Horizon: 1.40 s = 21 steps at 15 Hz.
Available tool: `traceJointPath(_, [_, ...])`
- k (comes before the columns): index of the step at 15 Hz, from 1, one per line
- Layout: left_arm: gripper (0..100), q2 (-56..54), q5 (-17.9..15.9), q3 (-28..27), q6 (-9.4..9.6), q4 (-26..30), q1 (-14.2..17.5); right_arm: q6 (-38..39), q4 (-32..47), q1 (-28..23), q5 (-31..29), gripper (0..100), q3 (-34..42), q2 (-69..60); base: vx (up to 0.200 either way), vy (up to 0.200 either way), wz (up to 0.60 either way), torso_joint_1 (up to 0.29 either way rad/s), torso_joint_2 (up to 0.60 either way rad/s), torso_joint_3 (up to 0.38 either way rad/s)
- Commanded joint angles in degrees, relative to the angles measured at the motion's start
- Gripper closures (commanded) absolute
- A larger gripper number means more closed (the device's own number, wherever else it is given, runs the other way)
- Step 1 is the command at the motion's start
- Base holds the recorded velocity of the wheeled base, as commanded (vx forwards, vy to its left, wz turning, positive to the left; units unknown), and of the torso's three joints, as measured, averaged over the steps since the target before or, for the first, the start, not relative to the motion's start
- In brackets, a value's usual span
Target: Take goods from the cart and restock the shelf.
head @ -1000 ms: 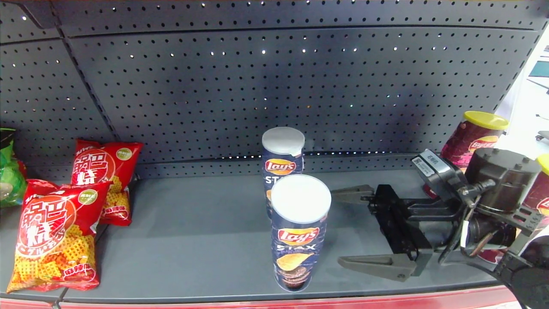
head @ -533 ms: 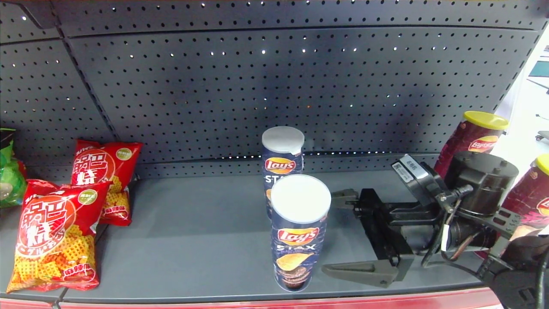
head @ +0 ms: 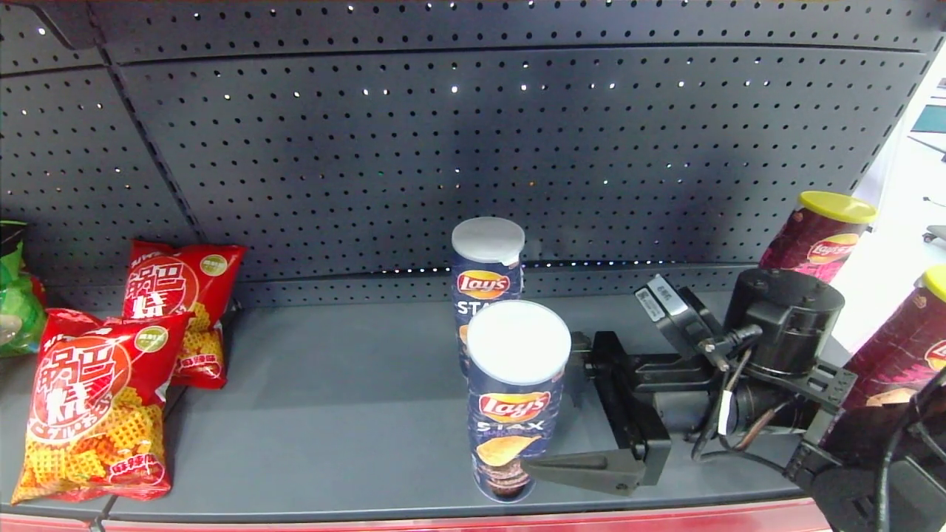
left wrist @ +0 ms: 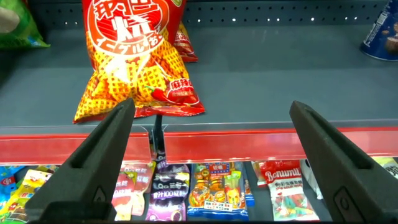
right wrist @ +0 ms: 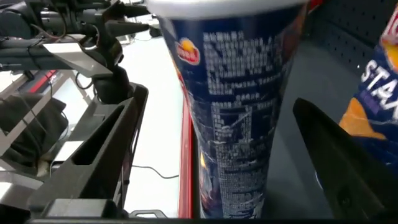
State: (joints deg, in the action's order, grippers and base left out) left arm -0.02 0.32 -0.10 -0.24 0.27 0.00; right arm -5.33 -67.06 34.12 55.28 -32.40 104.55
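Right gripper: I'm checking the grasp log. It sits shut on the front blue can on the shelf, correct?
Not shut: the right gripper is open, fingers either side of the front blue can on the shelf with gaps, as the right wrist view shows.

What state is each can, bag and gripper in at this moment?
Front can: upright, lid on.
Rear can: upright, lid on.
Maroon can: upright, yellow lid on.
Front red bag: standing.
Rear red bag: standing.
Right gripper: open, straddling front can.
Left gripper: open, empty.
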Motion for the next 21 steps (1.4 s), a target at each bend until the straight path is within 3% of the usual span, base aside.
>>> traceJointPath(1, [0, 0.0, 0.0, 0.0, -0.11, 0.0, 0.0, 0.1, -0.5, 0.1, -0.3, 0, -0.6, 1.5, 0.000, 0.000, 0.00, 0.000, 0.00, 0.000])
traceJointPath(10, [0, 0.0, 0.0, 0.0, -0.02, 0.0, 0.0, 0.0, -0.8, -0.1, -0.4, 0, -0.8, 3.4, 0.000, 0.000, 0.00, 0.000, 0.00, 0.000])
traceJointPath(21, [0, 0.0, 0.0, 0.0, -0.02, 0.0, 0.0, 0.1, -0.9, 1.7, -1.9, 0, -6.6, 8.0, 0.000, 0.000, 0.00, 0.000, 0.00, 0.000])
